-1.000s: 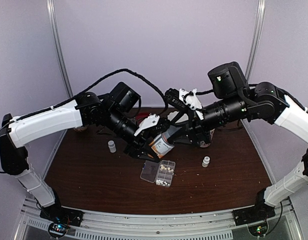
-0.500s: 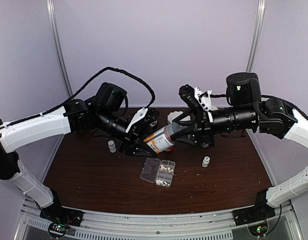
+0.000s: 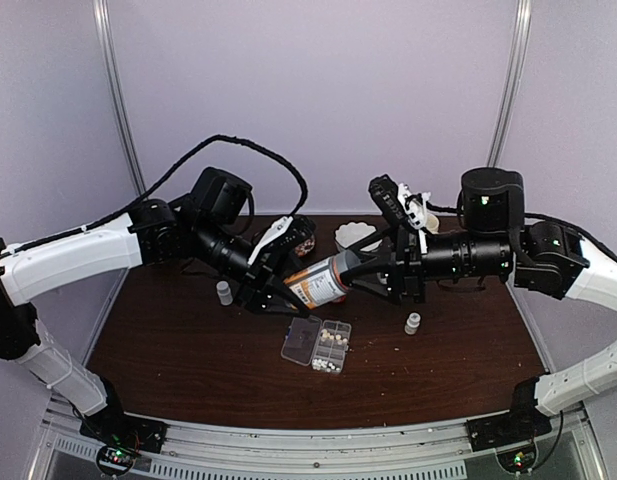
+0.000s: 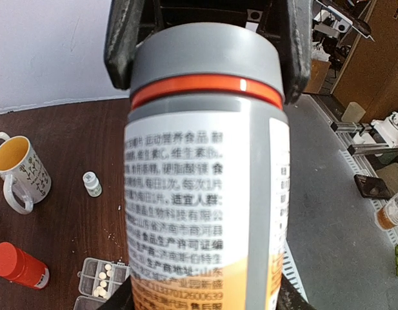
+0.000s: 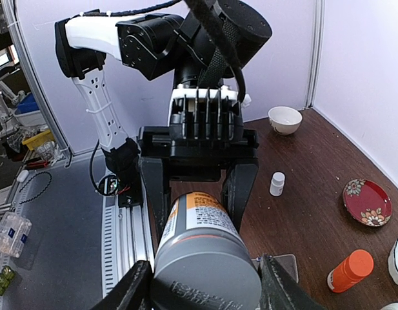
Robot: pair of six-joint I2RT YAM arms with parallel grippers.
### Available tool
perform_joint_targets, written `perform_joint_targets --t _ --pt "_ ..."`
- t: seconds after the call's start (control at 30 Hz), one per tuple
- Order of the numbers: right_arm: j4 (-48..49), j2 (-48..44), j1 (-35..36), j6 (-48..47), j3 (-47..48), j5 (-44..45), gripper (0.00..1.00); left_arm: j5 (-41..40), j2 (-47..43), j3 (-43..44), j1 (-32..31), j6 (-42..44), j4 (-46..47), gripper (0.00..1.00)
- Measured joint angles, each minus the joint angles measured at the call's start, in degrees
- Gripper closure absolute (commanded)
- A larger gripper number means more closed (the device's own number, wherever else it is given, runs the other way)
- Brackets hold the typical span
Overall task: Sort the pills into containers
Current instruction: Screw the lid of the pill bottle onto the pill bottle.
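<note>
left arm (image 3: 78,250) and right arm (image 3: 468,258) reach inward, jaws facing, both clamped midair.

Dark brown wood-grain tabletop (image 3: 188,370), smooth, faintly sheeny. Toward its front edge, clear glossy plastic pill organizer (image 3: 301,345) with chalky matt pills (image 3: 333,340). Above, bottle (image 3: 318,283): matt grey plastic cap (image 5: 208,274), glossy printed label (image 4: 205,194) (paper or film, unclear). Glazed, shiny mug (image 4: 18,171).

A grey-capped bottle (image 5: 202,258) with an orange-and-white label fills the lower centre, its cap clasped between the right pincer's (image 5: 205,284) two black fingers. The left pincer (image 5: 197,194), facing the camera, grips the bottle's body. On the brown bench (image 5: 302,219) to the right are a small white bottle (image 5: 277,184), a white bowl (image 5: 284,119), a red patterned plate (image 5: 368,202) and an orange bottle (image 5: 351,269).
</note>
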Motion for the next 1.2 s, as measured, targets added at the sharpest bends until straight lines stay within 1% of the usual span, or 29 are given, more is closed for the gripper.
perform_joint_targets --t 0.1,0.23,0.3,0.4,0.5,0.6,0.67,0.73,0.87,0.97,1.07,1.13,1.17,1.2 --pt "1.33 -0.35 0.13 1.27 -0.81 0.74 0.62 0.13 0.00 0.00 0.17 -0.07 -0.17 1.00" --pt "3.04 -1.16 0.50 3.50 -2.47 2.27 0.72 -0.28 0.00 0.00 0.17 -0.07 -0.31 1.00" --pt "3.15 -1.14 0.50 4.92 -2.60 2.99 0.76 -1.01 0.00 0.00 0.17 -0.07 -0.35 1.00" --pt "3.02 -0.42 0.48 8.33 -2.49 4.44 0.82 -2.71 -0.02 0.00 0.24 0.00 -0.81 1.00" --pt "2.34 1.01 0.48 12.98 -1.77 6.71 0.85 -6.14 -0.35 -0.07 0.39 0.57 -1.70 1.00" --pt "1.99 2.60 0.50 18.38 -0.72 8.70 0.90 -11.85 -2.29 -1.25 0.22 2.36 -1.64 1.00" --pt "1.90 3.50 0.50 21.68 -0.02 9.53 0.91 -15.80 -3.78 -2.14 -0.22 3.91 -1.05 1.00" --pt "1.97 4.11 0.50 24.87 0.24 10.10 0.93 -21.16 -5.16 -2.86 -1.27 6.29 -0.39 1.00" --pt "2.14 4.74 0.28 31.28 0.20 11.08 0.99 -34.14 -6.40 -2.97 -4.42 13.16 0.35 1.00" --pt "2.93 5.14 -0.68 36.13 -0.31 11.15 0.99 -45.20 -6.29 -2.97 -6.80 20.09 2.38 1.00" --pt "4.90 5.27 -2.03 41.18 -1.62 10.93 0.97 -53.59 -5.53 -2.97 -8.26 26.49 5.29 1.00" --pt "6.01 5.31 -3.06 45.18 -2.45 10.64 0.93 -58.55 -4.55 -2.97 -8.90 30.34 7.98 1.00" --pt "6.32 5.44 -3.48 47.17 -2.62 10.62 0.88 -60.87 -4.04 -2.93 -9.14 31.98 9.42 1.00" --pt "6.69 5.66 -4.04 48.87 -2.71 10.62 0.79 -62.64 -3.63 -2.84 -9.18 33.38 10.71 1.00"
